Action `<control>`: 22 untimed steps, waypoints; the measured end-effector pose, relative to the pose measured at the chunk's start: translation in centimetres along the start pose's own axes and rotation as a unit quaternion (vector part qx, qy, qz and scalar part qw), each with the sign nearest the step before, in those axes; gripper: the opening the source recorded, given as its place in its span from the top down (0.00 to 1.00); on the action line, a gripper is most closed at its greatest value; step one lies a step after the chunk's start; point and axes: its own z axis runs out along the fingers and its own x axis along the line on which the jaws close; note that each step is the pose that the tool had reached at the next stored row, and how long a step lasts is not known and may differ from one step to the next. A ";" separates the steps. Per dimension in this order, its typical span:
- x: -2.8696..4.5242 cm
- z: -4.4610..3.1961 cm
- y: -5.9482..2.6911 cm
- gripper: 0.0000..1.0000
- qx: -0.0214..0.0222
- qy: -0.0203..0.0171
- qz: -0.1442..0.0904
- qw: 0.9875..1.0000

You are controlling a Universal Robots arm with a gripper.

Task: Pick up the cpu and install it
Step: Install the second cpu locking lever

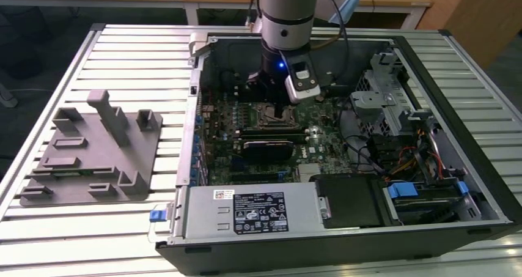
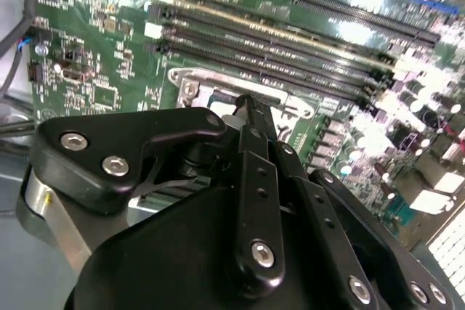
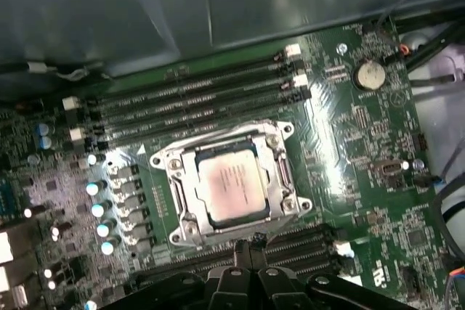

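Presently we find the cpu (image 3: pixel 230 191) seated flat inside the square metal-framed socket (image 3: pixel 280 177) on the motherboard (image 3: pixel 363 150), its silvery lid facing up and the frame surrounding it on all sides. Memory slots (image 3: pixel 189 103) run along one side of the socket, and a second bank of slots (image 3: pixel 305 241) runs along the opposite side. A row of small round capacitors (image 3: pixel 98 208) stands beside the socket, and a coin cell (image 3: pixel 370 75) sits farther off on the board, well apart from it.

We note the gripper (image 3: pixel 243 246) poised just beside the socket's edge, above the second bank of slots; nothing lies between its fingers (image 2: pixel 251 117), which appear drawn together to a narrow point. In the second wrist view the fingertips stand close over the socket frame (image 2: pixel 182 78), though we cannot tell whether they touch it.

From the exterior view, the arm (image 1: pixel 285 14) reaches down into the open computer case (image 1: pixel 456 167) directly over the socket (image 1: pixel 271 114). A black card-like part stands upright on the board near the socket. A grey fixture tray (image 1: pixel 90 155) rests on the slatted table (image 1: pixel 49 240), to the exterior view's left of the case.
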 end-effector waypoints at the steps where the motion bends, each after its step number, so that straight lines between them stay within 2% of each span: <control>1: -0.03 0.00 -0.11 0.89 0.000 0.000 0.000 1.000; 13: -0.10 0.15 -0.69 0.89 -0.001 0.000 -0.032 0.999; 19: 0.16 0.37 -1.06 0.89 -0.002 0.000 -0.054 0.999; 22: 0.53 0.51 -1.36 0.89 -0.002 0.001 -0.059 0.998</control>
